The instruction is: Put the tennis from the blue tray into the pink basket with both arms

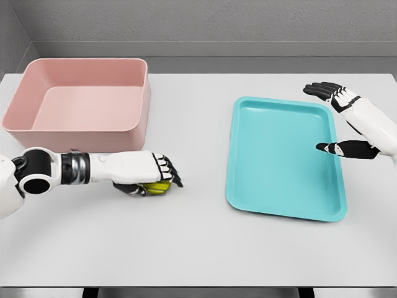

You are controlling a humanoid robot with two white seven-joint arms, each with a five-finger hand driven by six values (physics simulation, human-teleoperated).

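Note:
A yellow-green tennis ball point(157, 187) sits low over the white table, just in front of the pink basket point(138, 118). My left hand point(160, 176) lies over it with its fingers curled around it. The pink basket stands at the back left and looks hollow inside. The blue tray point(248, 155) lies at the right with nothing on it. My right hand point(330, 118) hovers over the tray's right edge, its fingers spread and holding nothing.
The white table point(198, 248) runs to a front edge near the bottom of the view. A grey wall stands behind it.

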